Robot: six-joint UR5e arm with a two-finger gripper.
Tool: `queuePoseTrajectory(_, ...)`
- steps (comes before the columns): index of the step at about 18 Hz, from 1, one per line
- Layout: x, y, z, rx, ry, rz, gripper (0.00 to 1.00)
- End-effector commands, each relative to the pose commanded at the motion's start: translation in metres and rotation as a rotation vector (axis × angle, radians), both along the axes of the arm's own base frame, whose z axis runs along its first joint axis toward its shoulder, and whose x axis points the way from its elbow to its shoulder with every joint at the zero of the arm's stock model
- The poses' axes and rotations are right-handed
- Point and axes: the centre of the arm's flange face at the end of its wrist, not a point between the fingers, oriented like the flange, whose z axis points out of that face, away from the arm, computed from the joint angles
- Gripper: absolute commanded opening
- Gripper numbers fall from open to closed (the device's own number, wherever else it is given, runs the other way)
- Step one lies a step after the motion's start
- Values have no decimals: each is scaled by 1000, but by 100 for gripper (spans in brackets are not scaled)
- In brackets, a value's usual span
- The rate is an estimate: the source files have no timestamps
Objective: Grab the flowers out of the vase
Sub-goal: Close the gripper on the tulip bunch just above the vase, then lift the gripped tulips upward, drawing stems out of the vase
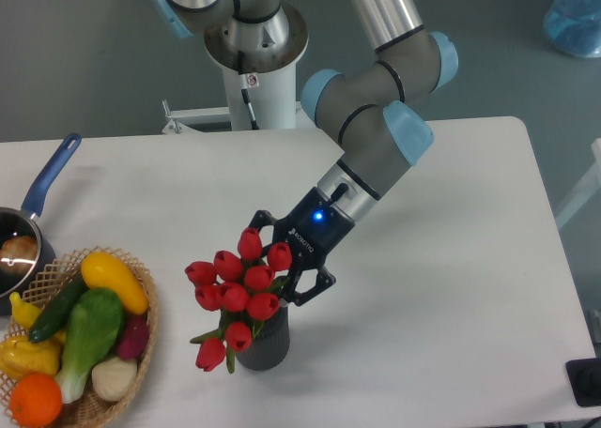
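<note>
The flowers (236, 293), red tulips with green leaves, stand in the dark grey vase (265, 347) near the front middle of the table and lean to the left. From the upper right, my gripper (285, 265) reaches down into the bunch just above the vase's mouth. Its fingers have drawn in around the bunch and look shut on the flowers. The blooms hide much of the left finger and parts of the stems.
A wicker basket (147, 327) of vegetables and fruit sits at the front left, close to the flowers. Behind it at the left edge is a blue-handled saucepan (49, 178). The robot's base (254, 71) stands at the back, and a blue object (575, 17) sits off the table at the top right.
</note>
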Motion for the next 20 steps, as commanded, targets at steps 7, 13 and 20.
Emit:
queuePoseTrajectory(7, -1, 1, 2, 2, 4, 0, 38)
queuePoseTrajectory(13, -5, -3, 3, 4, 3, 9, 38)
queuePoseTrajectory(20, -14, -12, 14, 55, -18, 20, 38)
